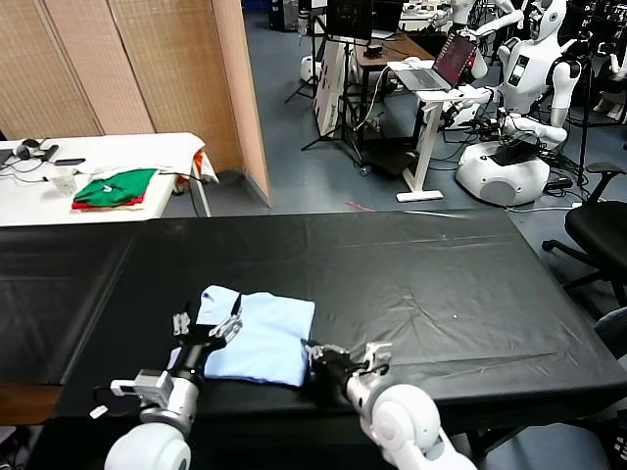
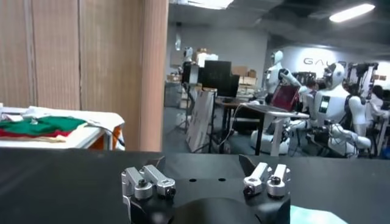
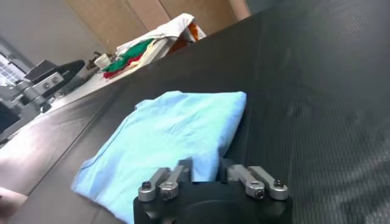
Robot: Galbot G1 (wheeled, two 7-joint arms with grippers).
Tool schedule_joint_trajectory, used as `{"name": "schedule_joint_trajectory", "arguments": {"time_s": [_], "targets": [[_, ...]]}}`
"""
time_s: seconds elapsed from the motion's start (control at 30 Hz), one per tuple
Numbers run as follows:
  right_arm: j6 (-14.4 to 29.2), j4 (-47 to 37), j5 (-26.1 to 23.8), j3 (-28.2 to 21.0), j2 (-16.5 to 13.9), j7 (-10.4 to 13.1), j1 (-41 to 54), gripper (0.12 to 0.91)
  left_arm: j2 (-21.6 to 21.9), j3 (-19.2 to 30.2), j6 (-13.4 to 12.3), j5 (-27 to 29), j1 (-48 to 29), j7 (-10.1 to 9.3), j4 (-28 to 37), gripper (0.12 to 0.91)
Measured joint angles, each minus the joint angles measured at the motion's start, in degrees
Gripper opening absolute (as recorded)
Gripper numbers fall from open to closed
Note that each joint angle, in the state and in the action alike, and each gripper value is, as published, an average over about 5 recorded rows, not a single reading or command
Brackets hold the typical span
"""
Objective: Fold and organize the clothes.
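Observation:
The clothes are one pale sky-blue T-shirt (image 1: 263, 335), folded into a rough rectangle on the black table (image 1: 441, 284) near its front edge. My left gripper (image 1: 208, 326) hovers at the shirt's left edge, open, with nothing between its fingers (image 2: 156, 167); a sliver of the T-shirt (image 2: 312, 215) shows beside it in the left wrist view. My right gripper (image 1: 319, 354) is at the shirt's near right corner. In the right wrist view the right gripper (image 3: 206, 165) is shut on the edge of the T-shirt (image 3: 177, 128), with blue fabric pinched between its fingers. No lettering shows on the T-shirt.
A green-and-red pile of folded clothes (image 1: 115, 188) lies on a white side table (image 1: 98, 157) at the back left, beside a bamboo screen (image 1: 147, 69). Other robots (image 1: 519, 108), a laptop desk (image 1: 431, 73) and a black office chair (image 1: 600, 230) stand beyond and to the right of the table.

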Motion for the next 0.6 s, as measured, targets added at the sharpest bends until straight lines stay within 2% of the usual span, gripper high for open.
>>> {"name": "schedule_joint_trajectory", "arguments": {"time_s": [0.2, 0.3, 0.5, 0.6], "targets": [[-3.15, 0.93, 1.49, 3.79, -4.77, 0.06, 1.54, 0.142, -0.33, -0.06, -0.56, -0.12, 0.03, -0.11, 0.55, 0.907], [-3.44, 1.99, 1.43, 5.45, -7.03, -0.16, 1.21, 0.216, -0.53, -0.05, -0.76, -0.89, 0.11, -0.58, 0.63, 0.907], [-3.46, 5.29, 1.01, 8.38, -10.33, 0.98, -0.79, 0.579, 0.18, 0.61, -2.58, -1.73, 0.97, -1.47, 0.32, 0.907], [-3.47, 7.29, 0.13, 10.23, -11.75, 0.63, -2.34, 0.764, 0.82, 0.76, -3.1, -3.17, 1.77, -2.65, 0.3, 0.907]]}}
